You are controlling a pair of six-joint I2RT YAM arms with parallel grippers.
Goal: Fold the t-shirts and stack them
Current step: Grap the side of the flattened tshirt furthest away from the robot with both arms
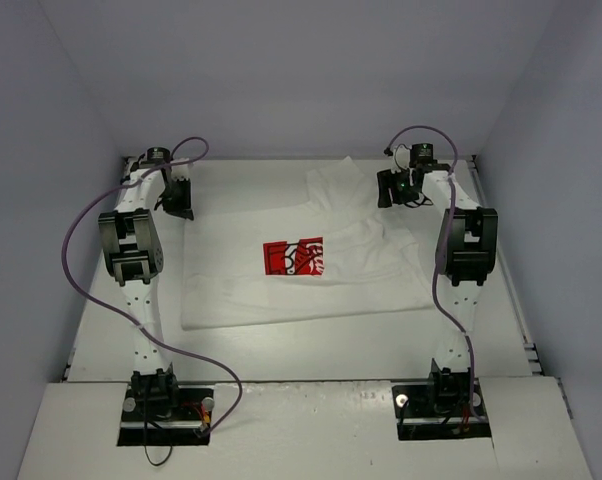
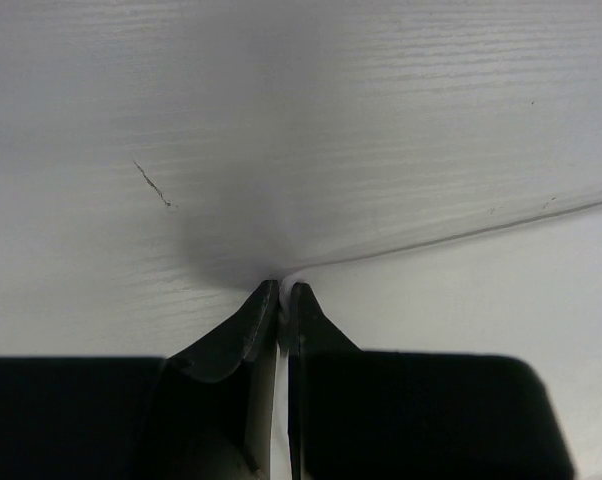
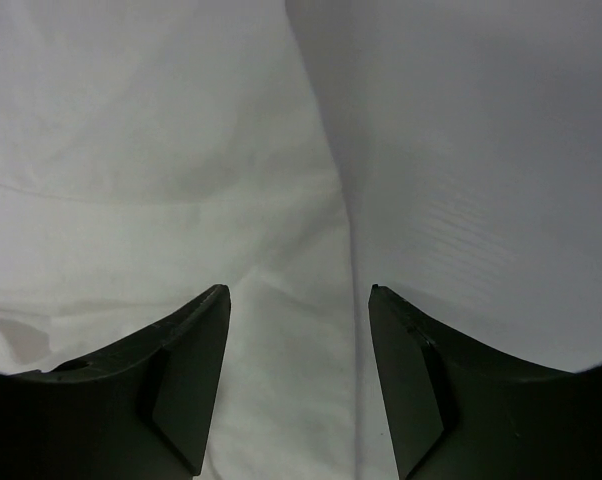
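A white t-shirt [image 1: 311, 290] lies spread on the table with its red square print [image 1: 293, 258] facing up. My left gripper [image 1: 177, 203] sits at the shirt's far left corner. In the left wrist view its jaws [image 2: 282, 288] are shut on a thin edge of the white t-shirt [image 2: 481, 330]. My right gripper [image 1: 396, 188] hovers over the shirt's far right part, where the cloth is bunched. In the right wrist view it [image 3: 299, 292] stands open above the t-shirt's [image 3: 161, 200] side edge, with nothing between its fingers.
The white table [image 1: 311, 345] is boxed in by grey walls on three sides. Both arm bases [image 1: 166, 395] are bolted at the near edge. Purple cables loop along each arm. Bare table [image 3: 481, 150] shows right of the shirt's edge.
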